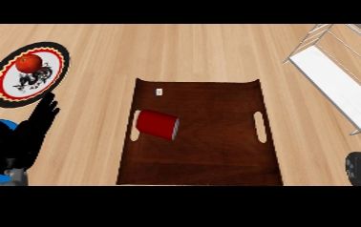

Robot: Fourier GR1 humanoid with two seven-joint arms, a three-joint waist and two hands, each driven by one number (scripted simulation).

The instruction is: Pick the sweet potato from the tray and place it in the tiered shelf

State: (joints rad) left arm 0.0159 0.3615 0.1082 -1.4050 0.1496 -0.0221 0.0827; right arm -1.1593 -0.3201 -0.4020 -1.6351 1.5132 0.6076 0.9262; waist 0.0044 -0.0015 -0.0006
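Oddly, no sweet potato on tray (pixel 211 140); left robot hand (pixel 32 130) spread beside it.

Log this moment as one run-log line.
left hand: open, resting at left edge | right hand: barely in view | tray: red can lying on its side | plate: tomato | shelf: far right

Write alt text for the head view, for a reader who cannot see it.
A dark wooden tray on a light wood counter holds a red can lying on its side. A patterned plate with a tomato sits far left, a white tiered shelf at right; the left hand rests open lower left.
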